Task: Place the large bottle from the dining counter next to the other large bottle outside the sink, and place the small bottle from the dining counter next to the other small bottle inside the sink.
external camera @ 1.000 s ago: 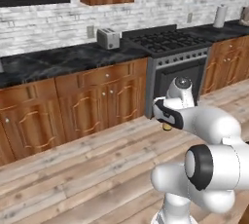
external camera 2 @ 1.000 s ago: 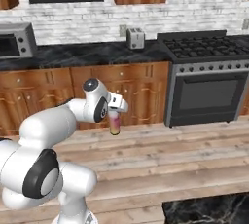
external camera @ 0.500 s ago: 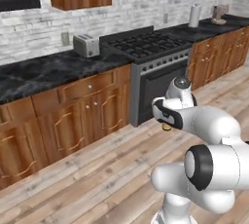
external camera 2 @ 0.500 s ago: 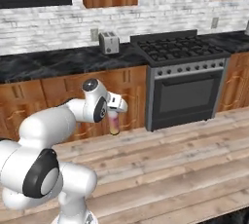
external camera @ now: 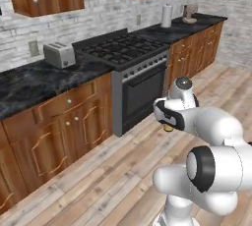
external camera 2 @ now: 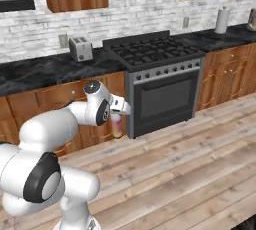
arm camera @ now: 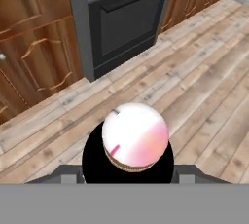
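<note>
Bottle in transit: the gripper (external camera 2: 118, 119) hangs in front of the arm above the plank floor (external camera 2: 190, 164), pinching the large bottle (external camera 2: 117, 125), whose pale body with a pinkish tint hangs below the hand at about six o'clock. From the hand view the bottle (arm camera: 135, 135) is seen end-on as a rounded whitish dome between the jaws, the black oven (arm camera: 129, 21) at twelve o'clock beyond it. In the left base view just a small yellowish bit of the bottle (external camera: 168, 127) peeks under the gripper (external camera: 167, 120). The range (external camera 2: 160, 81) stands at about two o'clock of the arm in the right base view, a toaster (external camera 2: 80, 48) at eleven. The bottle looks rigid, smooth and probably slick, tall enough to swing or tip; a hold around the upper body, as here, seems sound, provided it is set down upright and gently.
</note>
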